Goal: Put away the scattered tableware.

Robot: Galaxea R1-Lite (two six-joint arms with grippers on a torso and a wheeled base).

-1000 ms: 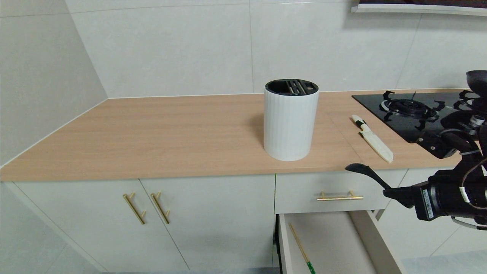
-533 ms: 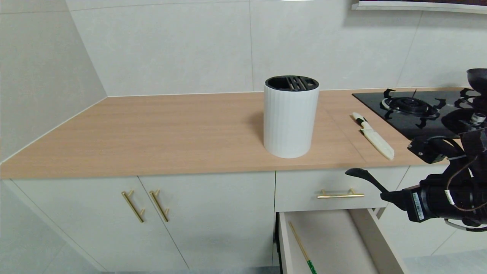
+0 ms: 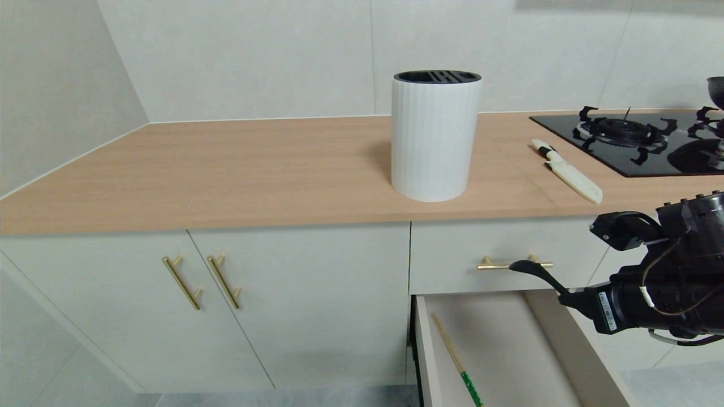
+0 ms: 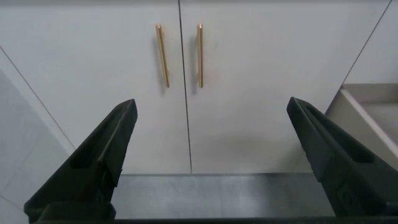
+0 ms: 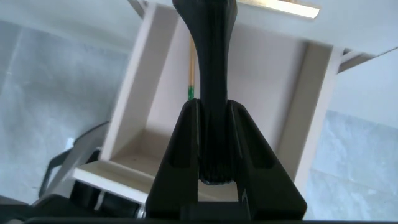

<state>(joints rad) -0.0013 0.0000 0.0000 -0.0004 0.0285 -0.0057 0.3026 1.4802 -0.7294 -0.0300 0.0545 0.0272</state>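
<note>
My right gripper (image 3: 568,294) is shut on the handle of a black spoon (image 3: 534,270), held level with the brass drawer handle and above the right side of the open lower drawer (image 3: 557,339). In the right wrist view the spoon (image 5: 208,56) sticks out from the shut gripper (image 5: 211,155) over the drawer (image 5: 311,112). A pair of chopsticks (image 3: 452,356) with green ends lies along the drawer's left side. A white knife (image 3: 567,178) lies on the wooden counter, right of the white ribbed holder (image 3: 435,141). My left gripper (image 4: 211,106) stands open, facing the cabinet doors.
A black gas hob (image 3: 628,138) sits at the counter's right end. The closed upper drawer has a brass handle (image 3: 512,264). Two cabinet doors with brass handles (image 3: 201,280) are to the left. The counter left of the holder is bare wood.
The head camera has shifted, so the whole scene sits differently. Against the drawer handle, my right gripper and the spoon have come down from counter-edge height toward the open drawer.
</note>
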